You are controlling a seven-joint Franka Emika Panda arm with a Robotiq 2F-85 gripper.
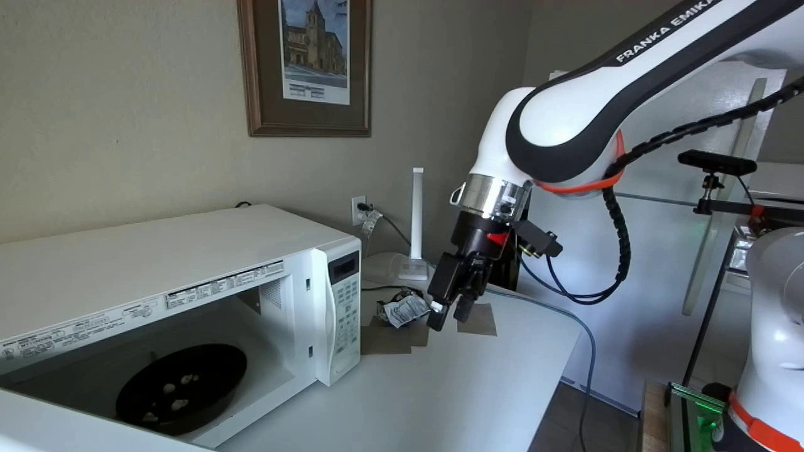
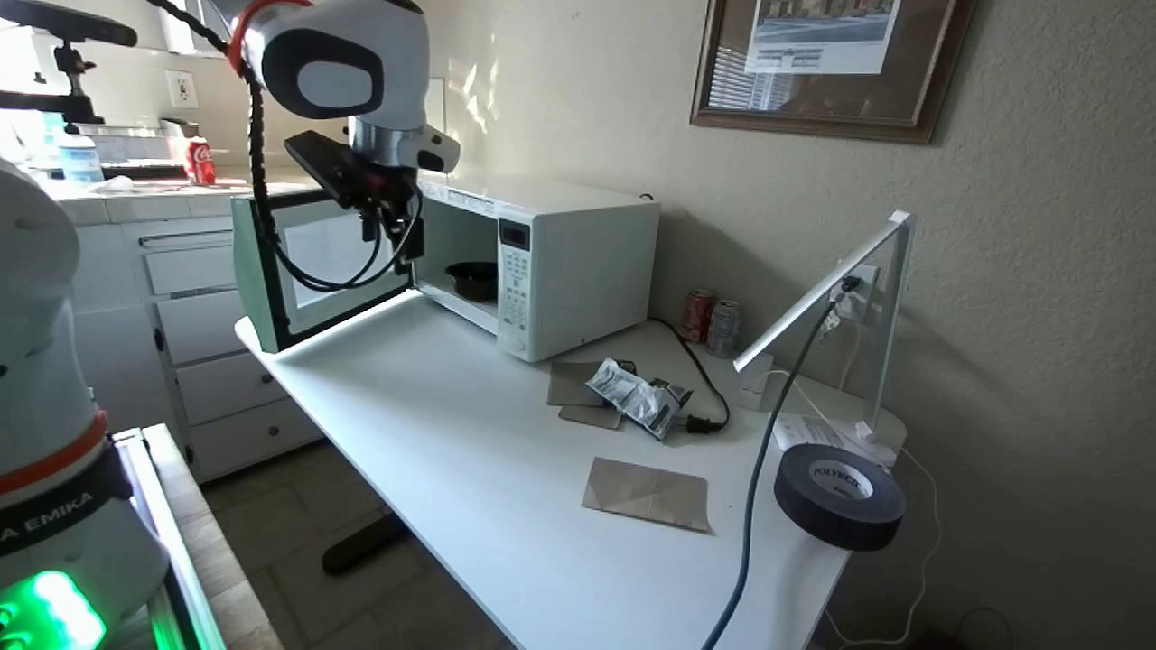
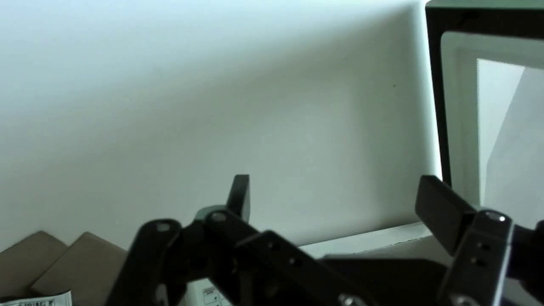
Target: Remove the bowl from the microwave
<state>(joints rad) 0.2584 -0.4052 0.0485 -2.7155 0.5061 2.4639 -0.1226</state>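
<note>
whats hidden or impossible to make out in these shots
Bowl, right side, in an exterior view: hidden behind the control panel.
Pale spots in the bowl, in an exterior view: too small to identify.
Microwave, left end, in an exterior view: cut off by the left edge.
Control panel, wrist view: partly hidden by the gripper, cut off below.

A white table [image 2: 461, 424] carries microwave [image 2: 582, 271], cardboard [image 2: 646, 495], cans [image 2: 723, 328].

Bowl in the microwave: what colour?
Black. The bowl shows best in an exterior view, inside the white microwave.
</note>
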